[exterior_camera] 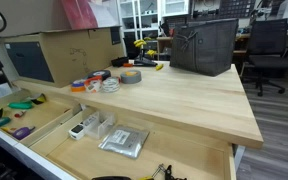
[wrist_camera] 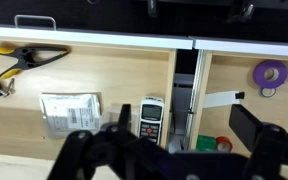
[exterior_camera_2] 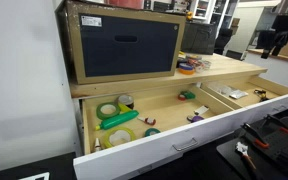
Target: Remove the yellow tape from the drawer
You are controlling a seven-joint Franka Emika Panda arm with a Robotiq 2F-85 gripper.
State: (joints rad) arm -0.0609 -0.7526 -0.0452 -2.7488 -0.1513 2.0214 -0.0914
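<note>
The yellow tape [exterior_camera_2: 121,135], as I identify it, lies flat with its hole upward near the white front of the drawer [exterior_camera_2: 174,146], in the end compartment at the lower left of an exterior view. Its black stripes are too small to confirm, so this naming is a judgement. Behind it in that compartment are a long green object [exterior_camera_2: 120,120], just beside it, then a paler roll [exterior_camera_2: 107,110] and a grey roll [exterior_camera_2: 123,102] toward the back wall. The gripper [wrist_camera: 174,135] enters from the bottom of the wrist view, its jaws spread wide and holding nothing. Below them are a white handheld device [wrist_camera: 152,115] and a wooden divider [wrist_camera: 185,95], with a purple roll [wrist_camera: 272,73] at the upper right of the frame. The yellow tape does not show in the wrist view. Since the purple roll occupies the same compartment as the tape, I judge that the target lies beyond the right edge of the wrist frame, past that roll. The coming move therefore turns on sideways travel along the drawer toward frame right, followed by a descent. A flat ring offers no long axis, so any heading of the jaws would serve. I would put one finger through the hole and one on the free side facing the drawer front, away from the green object.
</note>
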